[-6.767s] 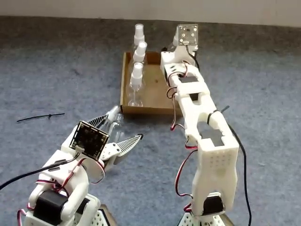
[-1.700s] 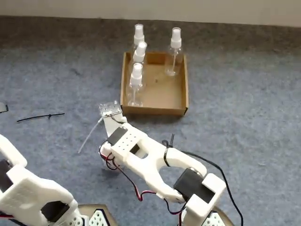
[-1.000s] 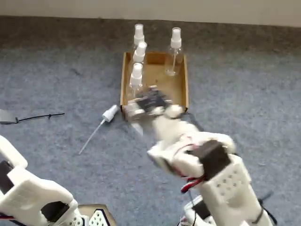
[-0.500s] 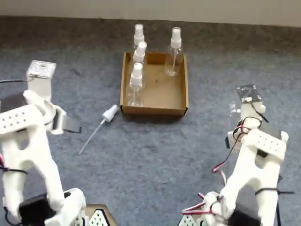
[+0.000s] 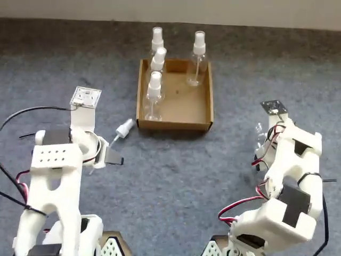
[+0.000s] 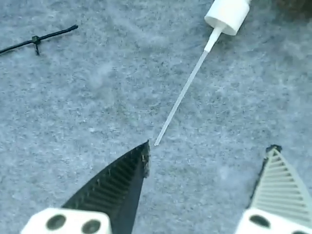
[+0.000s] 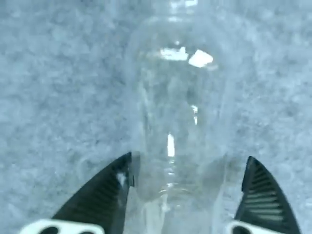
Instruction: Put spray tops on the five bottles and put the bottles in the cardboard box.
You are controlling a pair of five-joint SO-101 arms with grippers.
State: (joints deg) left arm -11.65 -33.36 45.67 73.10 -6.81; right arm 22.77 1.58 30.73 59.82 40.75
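Observation:
The cardboard box [image 5: 178,126] holds several capped bottles: three along one wall [image 5: 154,92] and one in the far corner [image 5: 197,53]. A loose white spray top [image 5: 124,128] with its long tube lies on the carpet just in front of the box. My left gripper [image 6: 207,180] hangs open above the tube's end, with the spray top [image 6: 227,11] farther ahead. Out to the right of the box, an uncapped clear bottle [image 7: 178,112] sits between the spread fingers of my open right gripper [image 7: 185,190]. The high view shows that bottle [image 5: 259,132] under the right arm.
Grey carpet covers the whole table. A black cable tie [image 6: 36,39] lies left of the spray top, partly under the left arm's cable in the high view. A pale wall edge runs behind the box.
The right arm swung from the middle to the right side with the clear bottle and lowered there. The left arm came in from the left edge to above the spray top's tube.

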